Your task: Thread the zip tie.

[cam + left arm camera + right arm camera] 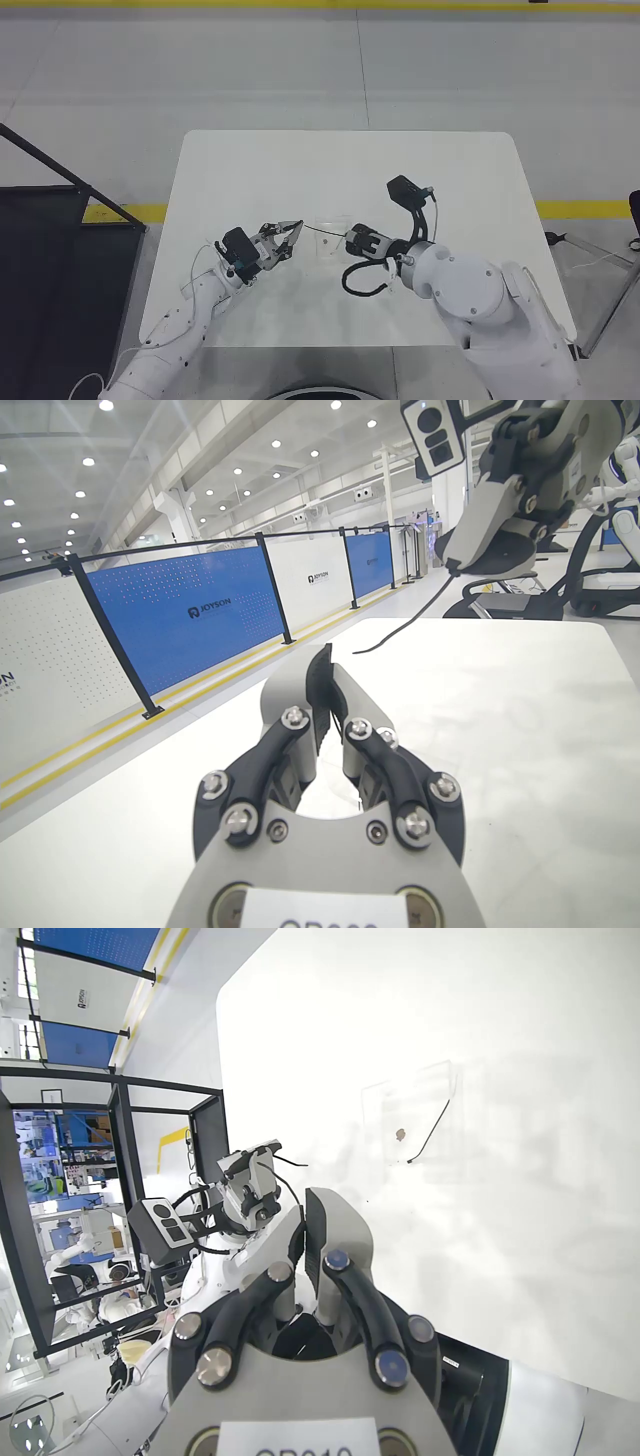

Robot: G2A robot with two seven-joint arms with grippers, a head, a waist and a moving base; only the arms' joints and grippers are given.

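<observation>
1. Between the two grippers, well above the tabletop (400, 180), the zip tie (322, 232) spans the short gap as a thin dark strap.
2. The right gripper (349, 240) is clamped on one end of it; the strap droops from its fingertips toward the left gripper (297, 230).
3. The left gripper is pressed closed with a thin dark strip between its pads, apparently the same tie; which end is the head cannot be told.
4. No closed loop is visible, so the threading looks unfinished: the tail likely needs lining up and feeding through the head.
5. Beyond the right gripper, a second strap (430, 1131) lies on a clear sheet (400, 1095).
</observation>
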